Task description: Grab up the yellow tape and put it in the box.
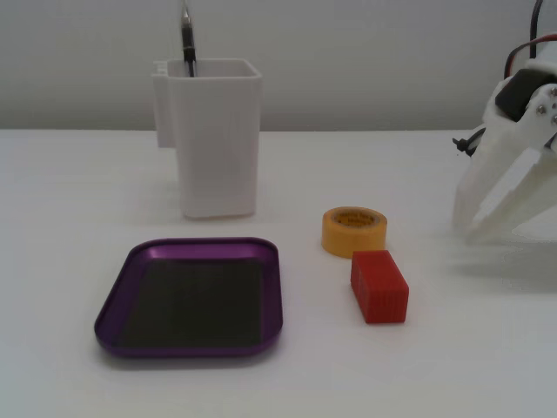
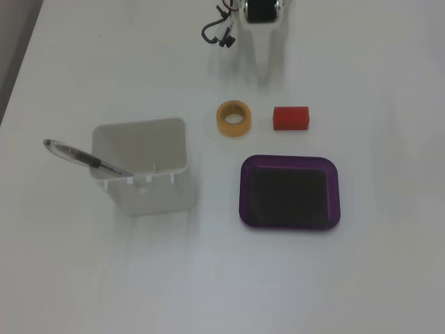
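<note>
- Tape [image 1: 354,231] lying flat on the table, hole up, just beside the block [image 1: 379,286] and not quite touching it; top rim exposed for a grab from above.
- Box [image 1: 191,298] near the tape, on the side opposite the gripper in the low fixed view; empty, dark bottom bare, ready to receive.
- Cup [image 2: 142,167] with pen [image 2: 83,157] near the tape, clear of any path to the box.
- Gripper [image 1: 473,228] well apart from the tape, tips down at the table, fingers shut, nothing between them.
- Judged: reach not yet begun; block close enough to snag one finger.
</note>
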`<action>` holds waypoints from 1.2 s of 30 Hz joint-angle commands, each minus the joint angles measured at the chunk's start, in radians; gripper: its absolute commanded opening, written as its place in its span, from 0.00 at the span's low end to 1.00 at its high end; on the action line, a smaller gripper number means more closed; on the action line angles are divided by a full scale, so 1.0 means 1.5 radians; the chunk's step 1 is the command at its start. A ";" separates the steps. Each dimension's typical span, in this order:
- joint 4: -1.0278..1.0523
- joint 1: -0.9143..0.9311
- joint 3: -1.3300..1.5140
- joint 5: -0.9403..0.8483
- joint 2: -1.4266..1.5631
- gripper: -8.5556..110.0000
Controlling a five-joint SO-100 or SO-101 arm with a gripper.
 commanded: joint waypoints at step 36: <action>-0.003 0.004 -0.119 -0.010 0.061 0.07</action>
